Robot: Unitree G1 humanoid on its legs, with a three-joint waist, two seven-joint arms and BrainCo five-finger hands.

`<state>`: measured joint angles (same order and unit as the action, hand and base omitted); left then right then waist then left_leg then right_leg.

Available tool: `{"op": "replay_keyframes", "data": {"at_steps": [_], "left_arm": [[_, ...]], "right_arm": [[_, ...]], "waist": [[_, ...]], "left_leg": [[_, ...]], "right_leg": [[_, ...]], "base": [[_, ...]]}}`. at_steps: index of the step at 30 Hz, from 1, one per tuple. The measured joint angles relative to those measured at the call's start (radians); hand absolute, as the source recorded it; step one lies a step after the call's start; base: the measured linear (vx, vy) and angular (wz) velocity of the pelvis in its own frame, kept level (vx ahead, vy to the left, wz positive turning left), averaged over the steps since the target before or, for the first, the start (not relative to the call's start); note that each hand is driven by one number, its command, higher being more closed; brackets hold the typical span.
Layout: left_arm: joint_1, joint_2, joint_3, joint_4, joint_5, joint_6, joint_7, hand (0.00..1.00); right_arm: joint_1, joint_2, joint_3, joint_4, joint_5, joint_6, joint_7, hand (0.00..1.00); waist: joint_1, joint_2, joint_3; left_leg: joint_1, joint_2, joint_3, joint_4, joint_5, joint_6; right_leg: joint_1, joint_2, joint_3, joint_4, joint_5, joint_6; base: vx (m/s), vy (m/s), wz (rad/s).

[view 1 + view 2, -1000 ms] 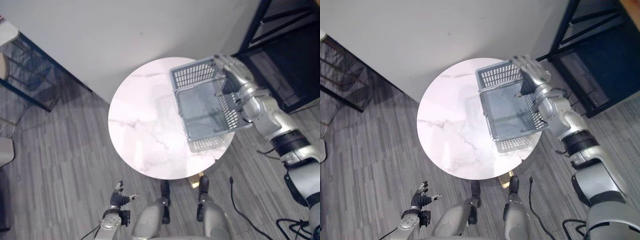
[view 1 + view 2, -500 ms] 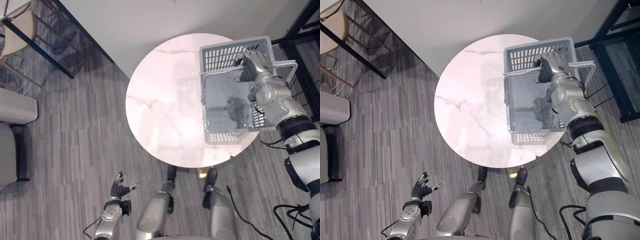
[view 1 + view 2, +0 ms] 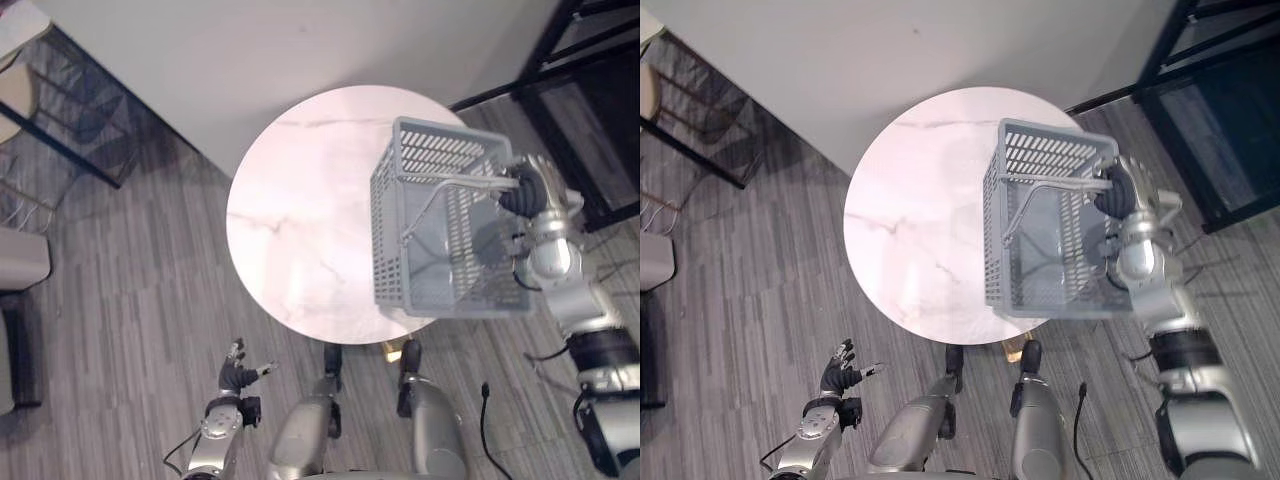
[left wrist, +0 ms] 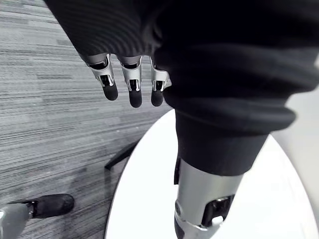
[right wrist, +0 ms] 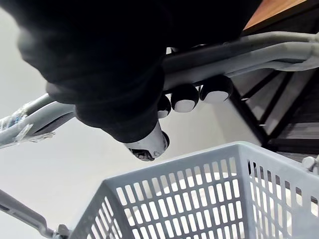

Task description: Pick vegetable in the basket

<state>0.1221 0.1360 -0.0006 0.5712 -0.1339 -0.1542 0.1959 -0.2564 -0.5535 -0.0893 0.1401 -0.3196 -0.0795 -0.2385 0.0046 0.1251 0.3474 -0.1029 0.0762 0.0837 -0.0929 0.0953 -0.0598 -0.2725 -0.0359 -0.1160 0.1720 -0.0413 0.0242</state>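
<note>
Lower left, the left hand (image 3: 233,377) is seen slack-fingered, nothing held. Over the right edge of the round marble table (image 3: 290,230) the grey basket (image 3: 395,230) is hung tilted, long axis up-frame, its handle (image 3: 470,183) wrapped at centre right by the right hand (image 3: 525,190), fingers curled.

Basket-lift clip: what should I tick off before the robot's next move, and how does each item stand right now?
1. Grip on the handle: ok, the right robot hand has its fingers curled round it.
2. Basket level: not ok, it hangs tilted.
3. Basket support: cannot tell whether it touches the table; it overhangs the table's right edge.
4. Vegetable located: not ok, the basket's visible inside is bare.
5. Left robot hand free: ok, open, beside the table, well above the floor.
</note>
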Motion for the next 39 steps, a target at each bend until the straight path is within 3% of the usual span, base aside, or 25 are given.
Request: {"op": "replay_keyframes", "data": {"at_steps": [3,7,10,14,18,19,20,21,22,25,26,27,28,29,31,32,33,34,35,36,39], "left_arm": [[0.022,-0.006,0.016,-0.013,0.012,0.017,-0.001,0.0],[0.043,-0.015,0.036,-0.044,0.021,0.027,-0.021,0.0],[0.066,-0.015,0.065,-0.062,0.023,0.034,-0.029,0.0],[0.082,-0.02,0.074,-0.089,0.03,0.04,-0.043,0.0],[0.083,-0.042,0.083,-0.159,0.03,0.042,-0.043,0.0],[0.082,-0.043,0.083,-0.184,0.031,0.042,-0.043,0.0],[0.083,-0.047,0.085,-0.197,0.031,0.042,-0.042,0.0],[0.08,-0.052,0.093,-0.212,0.033,0.041,-0.041,0.0],[0.08,-0.052,0.093,-0.213,0.033,0.044,-0.041,0.0],[0.097,-0.056,0.092,-0.242,0.035,0.053,-0.041,0.0],[0.099,-0.058,0.091,-0.249,0.037,0.054,-0.041,0.0],[0.089,-0.061,0.094,-0.246,0.038,0.059,-0.039,0.0],[0.092,-0.071,0.094,-0.247,0.038,0.06,-0.039,0.0],[0.099,-0.093,0.083,-0.247,0.038,0.06,-0.04,0.0],[0.109,-0.111,0.066,-0.247,0.035,0.06,-0.04,0.0],[0.109,-0.118,0.065,-0.247,0.03,0.06,-0.04,0.0],[0.109,-0.116,0.058,-0.248,0.028,0.06,-0.04,0.0],[0.109,-0.115,0.055,-0.251,0.028,0.06,-0.04,0.0],[0.104,-0.115,0.055,-0.255,0.028,0.06,-0.04,0.0],[0.109,-0.115,0.051,-0.255,0.029,0.061,-0.041,0.0],[0.122,-0.115,0.05,-0.261,0.029,0.061,-0.042,0.0]], "right_arm": [[0.142,0.054,-0.078,-0.036,0.085,-0.003,0.003,1.0],[0.287,0.123,-0.162,-0.043,0.196,-0.002,0.031,1.0],[0.392,0.176,-0.19,-0.047,0.314,-0.003,0.075,1.0],[0.442,0.276,-0.189,-0.056,0.346,-0.002,0.105,1.0],[0.494,0.352,-0.169,-0.156,0.349,0.003,0.109,1.0],[0.496,0.359,-0.17,-0.173,0.352,0.003,0.109,1.0],[0.493,0.36,-0.17,-0.178,0.359,0.003,0.108,1.0],[0.497,0.375,-0.171,-0.197,0.37,0.003,0.107,1.0],[0.519,0.395,-0.173,-0.207,0.384,0.002,0.106,1.0],[0.55,0.428,-0.174,-0.217,0.404,0.001,0.105,1.0],[0.557,0.433,-0.174,-0.227,0.41,0.001,0.103,1.0],[0.549,0.43,-0.181,-0.23,0.411,0.003,0.096,1.0],[0.545,0.428,-0.184,-0.229,0.411,0.008,0.087,1.0],[0.548,0.428,-0.189,-0.229,0.411,0.014,0.079,1.0],[0.556,0.425,-0.19,-0.229,0.422,0.014,0.065,1.0],[0.555,0.425,-0.198,-0.229,0.429,0.014,0.062,1.0],[0.556,0.429,-0.211,-0.229,0.434,0.015,0.058,1.0],[0.556,0.428,-0.221,-0.229,0.437,0.015,0.051,1.0],[0.552,0.429,-0.227,-0.229,0.437,0.015,0.046,1.0],[0.545,0.429,-0.233,-0.229,0.437,0.015,0.04,1.0],[0.546,0.43,-0.229,-0.231,0.448,0.014,0.04,1.0]], "waist": [[-0.047,-0.032,-0.041],[-0.056,-0.052,-0.101],[-0.08,-0.056,-0.133],[-0.072,-0.073,-0.135],[-0.048,-0.093,-0.124],[-0.044,-0.095,-0.123],[-0.041,-0.091,-0.123],[-0.029,-0.101,-0.115],[-0.025,-0.114,-0.114],[-0.013,-0.139,-0.123],[-0.007,-0.154,-0.132],[0.014,-0.151,-0.133],[0.022,-0.141,-0.136],[0.039,-0.122,-0.147],[0.038,-0.11,-0.153],[0.033,-0.105,-0.152],[0.031,-0.1,-0.151],[0.015,-0.103,-0.15],[0.013,-0.107,-0.147],[0.011,-0.109,-0.141],[0.008,-0.112,-0.138]], "left_leg": [[0.022,0.001,0.01,0.002,-0.011,-0.005],[0.053,0.003,0.038,0.024,-0.048,-0.003],[0.088,0.004,0.066,0.05,-0.079,0.0],[0.101,0.018,0.129,0.111,-0.121,0.004],[0.005,0.055,0.199,0.306,-0.208,0.019],[-0.03,0.08,0.225,0.372,-0.221,0.035],[-0.046,0.096,0.236,0.38,-0.22,0.04],[-0.059,0.105,0.247,0.396,-0.224,0.043],[-0.057,0.104,0.238,0.417,-0.224,0.044],[-0.085,0.1,0.203,0.453,-0.222,0.04],[-0.125,0.099,0.187,0.481,-0.211,0.024],[-0.169,0.113,0.179,0.499,-0.19,-0.004],[-0.183,0.125,0.176,0.492,-0.172,-0.012],[-0.201,0.15,0.175,0.454,-0.123,-0.011],[-0.232,0.173,0.165,0.398,-0.049,-0.024],[-0.239,0.184,0.163,0.35,0.014,-0.034],[-0.235,0.185,0.153,0.266,0.13,-0.037],[-0.223,0.176,0.136,0.202,0.204,-0.041],[-0.23,0.183,0.138,0.246,0.164,-0.044],[-0.246,0.188,0.138,0.426,0.012,-0.013],[-0.166,0.188,0.115,0.672,-0.202,-0.001]], "right_leg": [[0.028,0.003,0.008,-0.02,0.009,0.003],[0.063,0.008,0.032,-0.04,0.012,0.007],[0.105,0.01,0.059,-0.057,0.018,0.016],[0.117,0.018,0.109,-0.053,0.033,0.017],[0.074,0.031,0.153,-0.013,0.047,0.029],[0.062,0.035,0.164,-0.016,0.052,0.079],[0.05,0.037,0.154,0.0,0.042,0.093],[-0.028,0.013,0.12,0.252,-0.052,0.008],[-0.039,-0.029,0.119,0.467,-0.124,0.001],[0.032,-0.105,0.176,0.668,-0.195,0.057],[0.086,-0.124,0.214,0.645,-0.195,0.065],[0.125,-0.098,0.222,0.542,-0.267,0.109],[0.13,-0.085,0.212,0.496,-0.282,0.116],[0.142,-0.064,0.178,0.411,-0.297,0.101],[0.14,-0.038,0.12,0.338,-0.317,0.065],[0.123,-0.018,0.104,0.336,-0.323,0.052],[0.113,0.0,0.08,0.326,-0.307,0.023],[0.112,-0.01,0.053,0.304,-0.29,-0.004],[0.115,-0.012,0.032,0.29,-0.284,-0.024],[0.113,-0.009,0.017,0.29,-0.269,-0.049],[0.108,0.0,0.016,0.291,-0.241,-0.072]], "base": [[0.07,0.015,-0.1],[0.07,0.021,-0.23],[0.03,0.032,-0.21],[-0.04,0.01,-0.46],[-0.14,0.001,-0.34],[-0.2,-0.008,-0.22],[-0.22,-0.008,-0.17],[-0.14,-0.046,-0.01],[-0.11,-0.066,0.06],[-0.11,-0.198,0.3],[-0.16,-0.309,0.27],[-0.18,-0.301,0.14],[-0.2,-0.276,-0.11],[-0.22,-0.251,-0.08],[-0.28,-0.315,0.16],[-0.32,-0.321,0.41],[-0.28,-0.261,0.59],[-0.21,-0.172,0.54],[-0.19,-0.15,0.5],[-0.24,-0.178,0.3],[-0.25,-0.123,0.05]]}}
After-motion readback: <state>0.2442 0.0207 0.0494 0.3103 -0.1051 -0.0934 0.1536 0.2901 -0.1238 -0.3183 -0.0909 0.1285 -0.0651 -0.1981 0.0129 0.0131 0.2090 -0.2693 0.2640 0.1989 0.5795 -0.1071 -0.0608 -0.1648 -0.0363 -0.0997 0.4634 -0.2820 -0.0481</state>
